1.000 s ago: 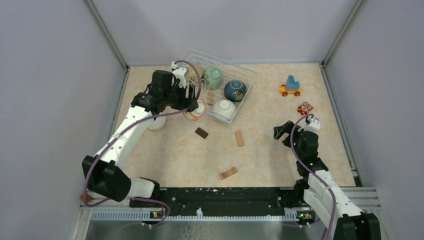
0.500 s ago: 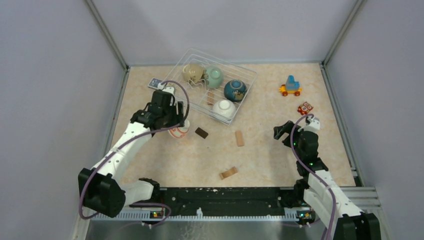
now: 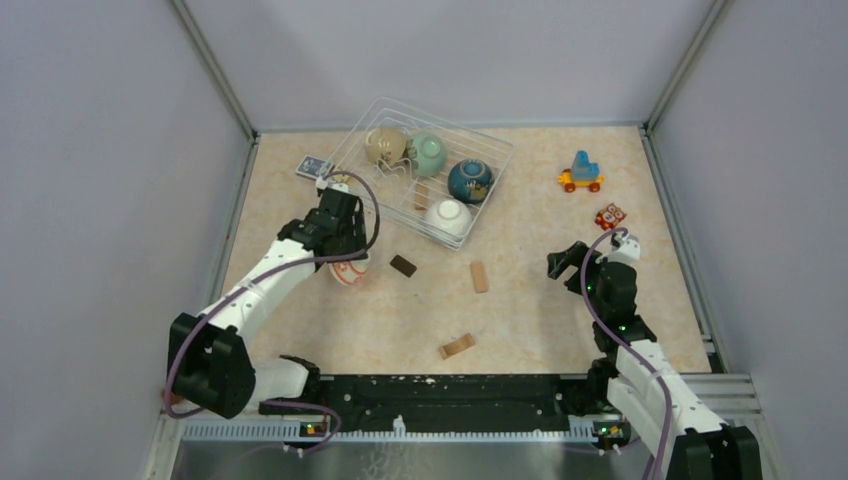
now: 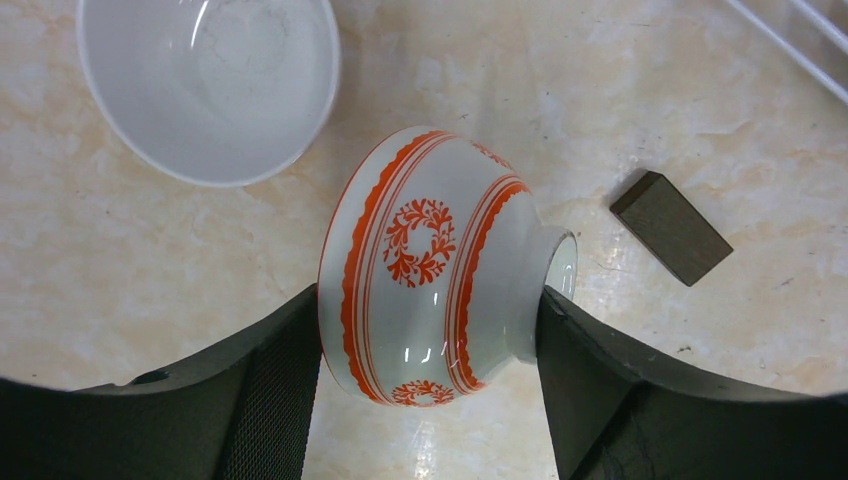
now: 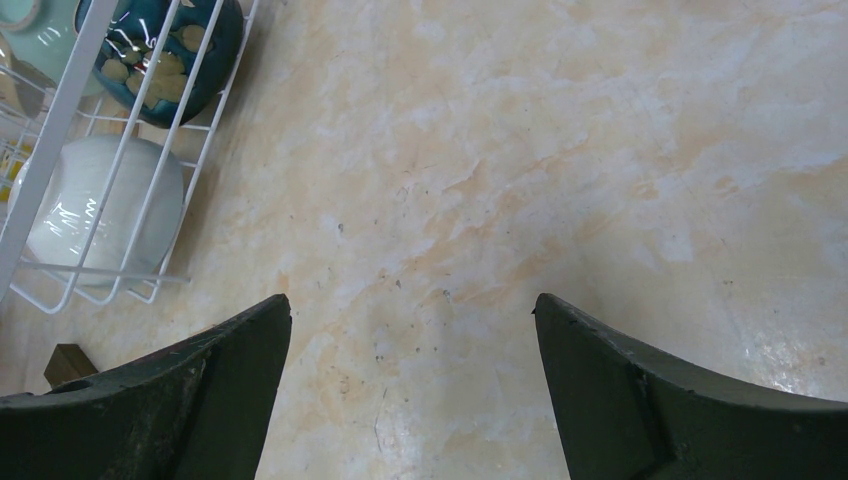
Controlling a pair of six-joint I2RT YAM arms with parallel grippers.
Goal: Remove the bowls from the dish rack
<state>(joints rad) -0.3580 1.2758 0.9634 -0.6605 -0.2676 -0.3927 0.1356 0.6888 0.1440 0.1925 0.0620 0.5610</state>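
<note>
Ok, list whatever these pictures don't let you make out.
- Patterned bowl between the left jaws: whether it touches the table; the left wrist view looks straight down, and the left arm mostly covers it from the top.
- White bowl on the table: cut by the left wrist view's top edge; hidden under the arm from the top.
- Flat item beside the dish rack: too small to identify.
</note>
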